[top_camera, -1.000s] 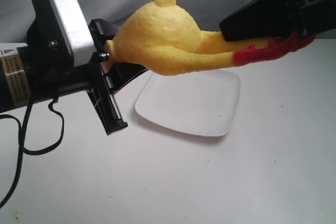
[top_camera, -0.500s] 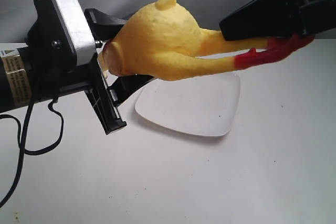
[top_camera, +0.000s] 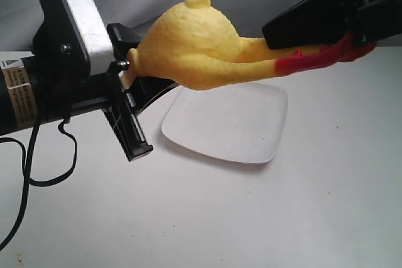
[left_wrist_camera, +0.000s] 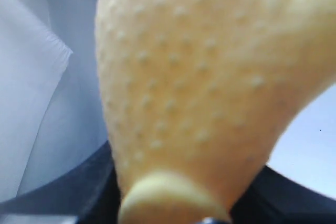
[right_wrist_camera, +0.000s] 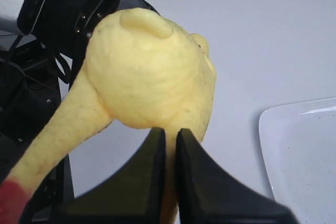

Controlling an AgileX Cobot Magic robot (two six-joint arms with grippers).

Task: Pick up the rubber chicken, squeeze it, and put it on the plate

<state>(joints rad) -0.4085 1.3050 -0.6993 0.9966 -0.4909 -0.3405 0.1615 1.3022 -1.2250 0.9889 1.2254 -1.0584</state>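
The yellow rubber chicken (top_camera: 188,48) hangs in the air above the white square plate (top_camera: 251,136), stretched between both grippers. My left gripper (top_camera: 133,62) is closing on its neck end, and the pimpled body (left_wrist_camera: 210,77) fills the left wrist view with dark fingers (left_wrist_camera: 79,192) on either side. My right gripper (top_camera: 326,36) is shut on one yellow leg near the red feet (top_camera: 314,61). In the right wrist view its black fingers (right_wrist_camera: 152,171) pinch that leg below the plump body (right_wrist_camera: 147,77). The head is hidden.
The plate's corner (right_wrist_camera: 304,156) shows in the right wrist view. A black cable (top_camera: 38,167) loops above the white table under the left arm. A grey backdrop stands behind.
Half a second ago the left jaws stood wider and the chicken's body was puffed up with red showing at the neck. Now they pinch the neck end again.
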